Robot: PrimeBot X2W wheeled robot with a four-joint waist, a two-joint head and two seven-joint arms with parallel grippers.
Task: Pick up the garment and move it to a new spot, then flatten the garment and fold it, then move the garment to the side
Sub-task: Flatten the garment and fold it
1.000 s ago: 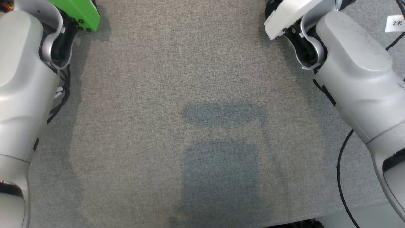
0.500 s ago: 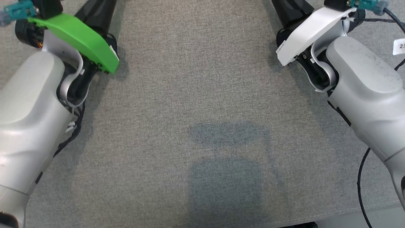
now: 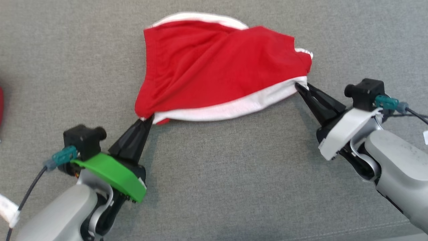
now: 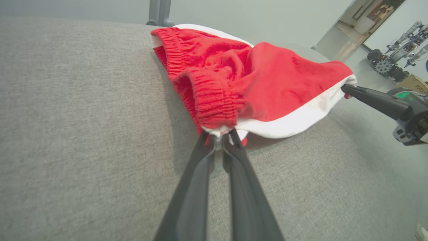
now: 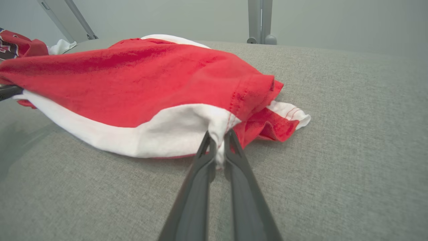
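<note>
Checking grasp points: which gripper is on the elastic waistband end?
The left gripper, shut on the garment at the gathered red waistband's end; the right gripper pinches the plain white-trimmed corner.

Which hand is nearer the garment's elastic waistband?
Left. The left hand pinches the garment right at the near end of the waistband. The right hand pinches the white hem at the opposite corner, away from it.
</note>
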